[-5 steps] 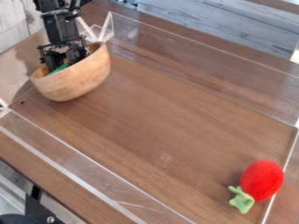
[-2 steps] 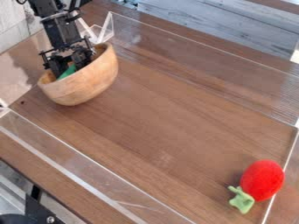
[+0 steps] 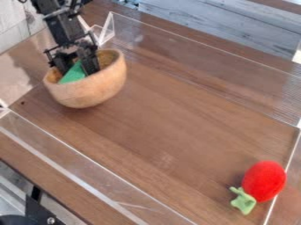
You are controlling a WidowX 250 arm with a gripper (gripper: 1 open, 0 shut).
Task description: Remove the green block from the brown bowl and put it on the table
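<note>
The brown bowl (image 3: 91,91) sits at the table's (image 3: 177,114) far left. Inside it the green block (image 3: 76,76) leans tilted against the near-left wall. My gripper (image 3: 73,68) reaches down into the bowl from above, with its dark fingers (image 3: 88,63) closed on either side of the block's upper end. The block's lower end still rests inside the bowl, and the arm hides the back of the rim.
A red plush fruit (image 3: 265,179) with a light-green stem lies at the near right corner. Clear plastic edging (image 3: 70,167) runs around the tabletop, with an upright clear panel (image 3: 106,26) just behind the bowl.
The gripper has shifted to the right and slightly toward the camera. The bowl has slid along with it, and more of the green block shows now.
</note>
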